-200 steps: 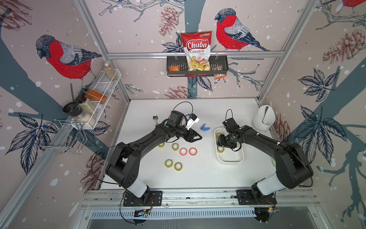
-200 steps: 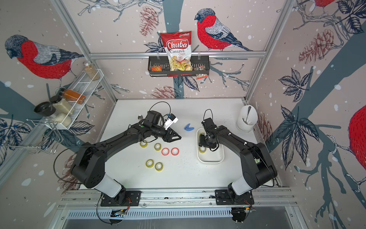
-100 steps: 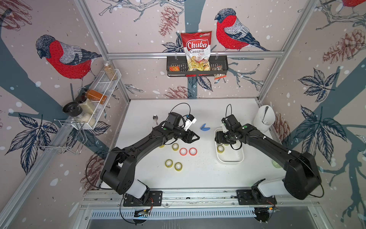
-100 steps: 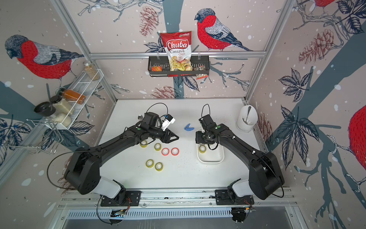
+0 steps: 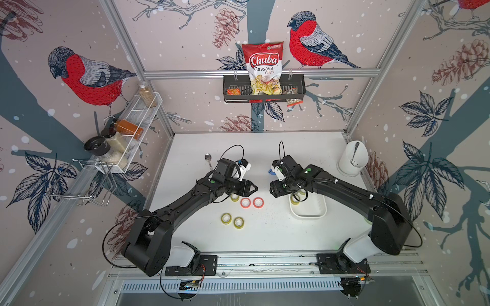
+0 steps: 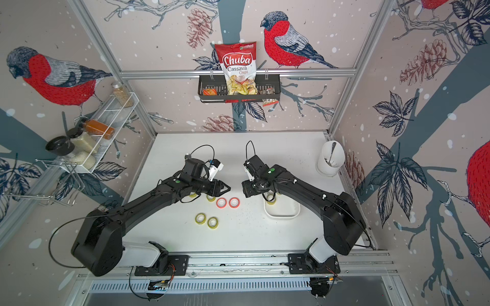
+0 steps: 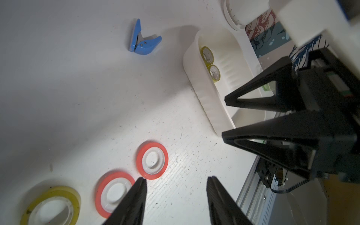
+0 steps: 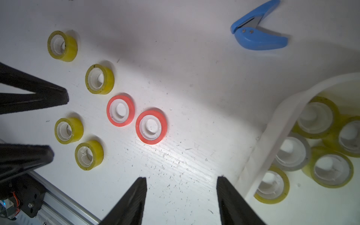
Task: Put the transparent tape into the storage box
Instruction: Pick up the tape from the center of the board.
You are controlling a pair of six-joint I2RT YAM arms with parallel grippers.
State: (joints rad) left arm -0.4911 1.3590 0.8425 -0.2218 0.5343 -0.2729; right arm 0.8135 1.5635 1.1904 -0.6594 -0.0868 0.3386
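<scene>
While both arms hovered tip to tip over mid-table with nothing between their fingers, the job sat between picks, as I read it. Nearest the bases, the near pair of transparent tape rolls (image 5: 226,218) lay flat, cores up, at 7 o'clock of the red rolls (image 5: 245,202), on open table. Left gripper (image 5: 255,188) hung at 12 o'clock of the red rolls, jaws about half spread, empty. Right gripper (image 5: 272,189) faced it from 3 o'clock, same half spread, empty. Storage box (image 5: 307,217) sat at 3 o'clock of the red rolls, its far end under the right wrist, with several transparent rolls (image 8: 329,169) already inside. The far pair of transparent tape rolls (image 8: 99,78) lay at 9 to 10 o'clock of the red ones, partly under the left arm in both top views. Blue cutter (image 8: 259,35) sat further back at 11 o'clock of the box, white cup (image 5: 352,159) at 1 o'clock in the back corner. Four loose transparent rolls were left, by my count. Next move called for one arm only to drop onto a yellowish roll, fingers straddling it or one down the core, skipping the red ones. The other arm should clear off first, since the tips looked close enough to clash. Right arm on the near pair looked easiest: short carry to the box.
</scene>
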